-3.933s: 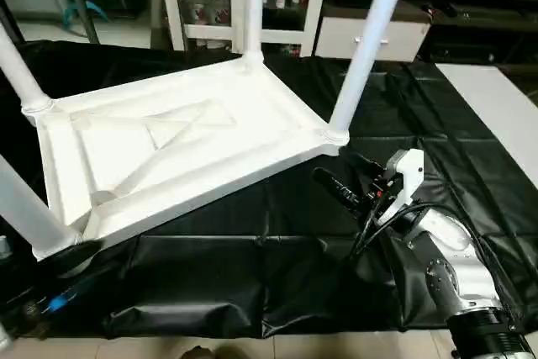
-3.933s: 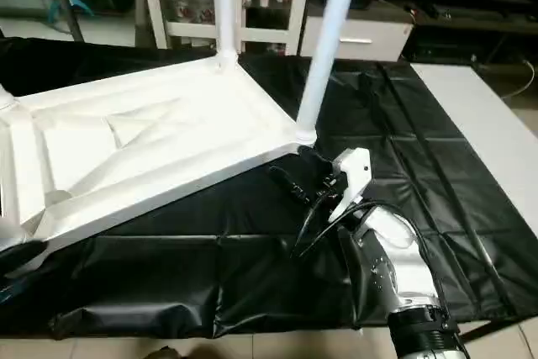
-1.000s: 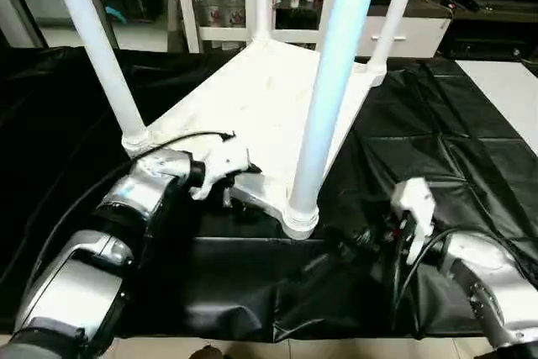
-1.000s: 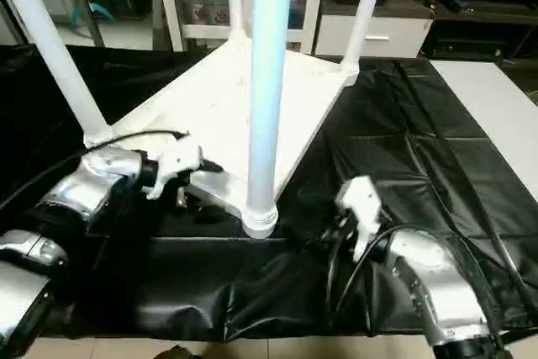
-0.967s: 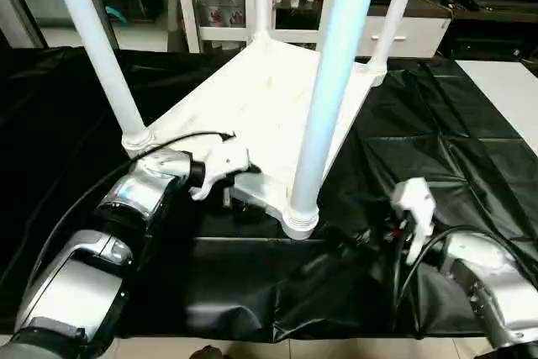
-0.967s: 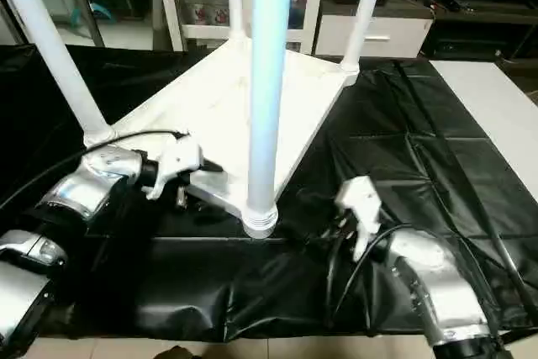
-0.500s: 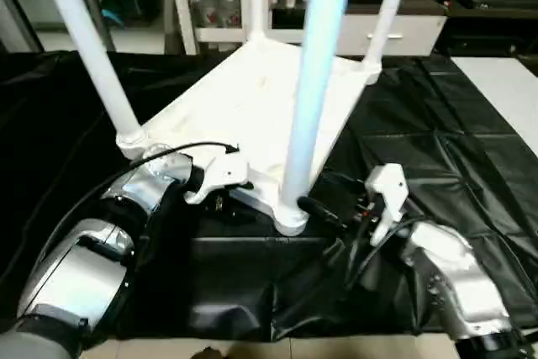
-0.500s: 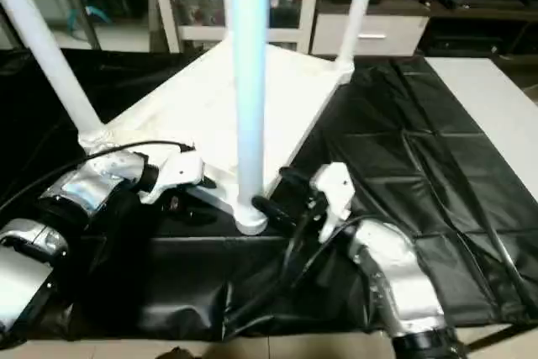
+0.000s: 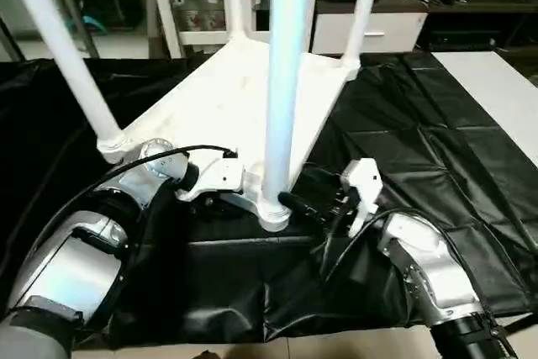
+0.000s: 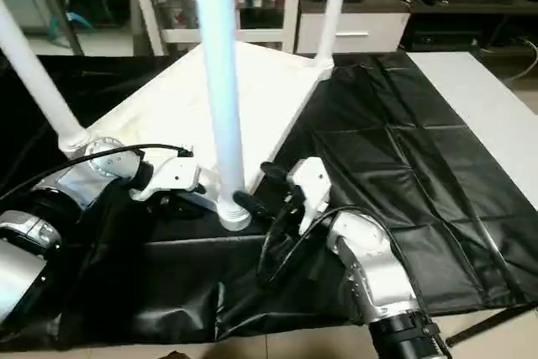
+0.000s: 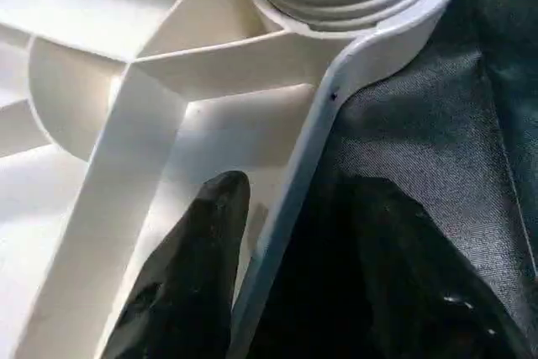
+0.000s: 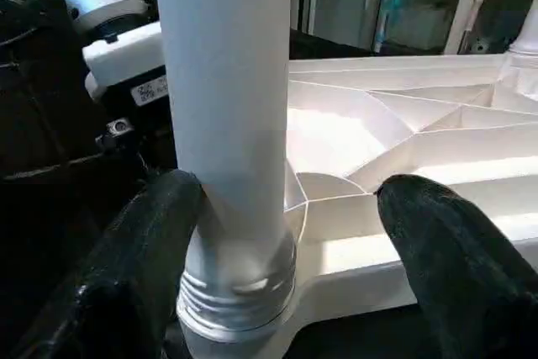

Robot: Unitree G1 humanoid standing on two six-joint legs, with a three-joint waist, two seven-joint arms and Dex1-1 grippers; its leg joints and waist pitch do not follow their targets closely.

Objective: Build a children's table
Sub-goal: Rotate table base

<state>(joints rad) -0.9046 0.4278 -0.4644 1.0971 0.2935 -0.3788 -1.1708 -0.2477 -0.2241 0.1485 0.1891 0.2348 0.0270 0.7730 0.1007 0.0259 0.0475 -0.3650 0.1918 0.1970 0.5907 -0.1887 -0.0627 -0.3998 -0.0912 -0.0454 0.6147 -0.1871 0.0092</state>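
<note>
The big bench [image 9: 437,124], draped in a crinkled black cloth, is carrying the all-white plastic children's table [image 9: 244,94], which is lying upside down on it with its ribbed underside facing up and its four long tapered tube legs sticking upward from the round corner sockets. A flat white rectangular board [image 9: 496,81] is lying at the far right of the bench. The nearest white leg [image 9: 282,81] is rising straight up from the corner closest to the robot, its ribbed collar sitting in the socket.

The robot's two silver forearms are reaching in toward that near corner. The left tool [image 11: 277,266] is sitting at the table's rim just beside the socket, one black finger [image 11: 197,275] lying inside against the white rib and the other outside over the black cloth, so the rim is passing between them; I cannot tell whether they are pressing on it. The right tool [image 12: 282,233] is standing wide apart around the base of the nearest leg, one finger [image 12: 155,233] touching the tube and the other [image 12: 437,250] well clear of it.
</note>
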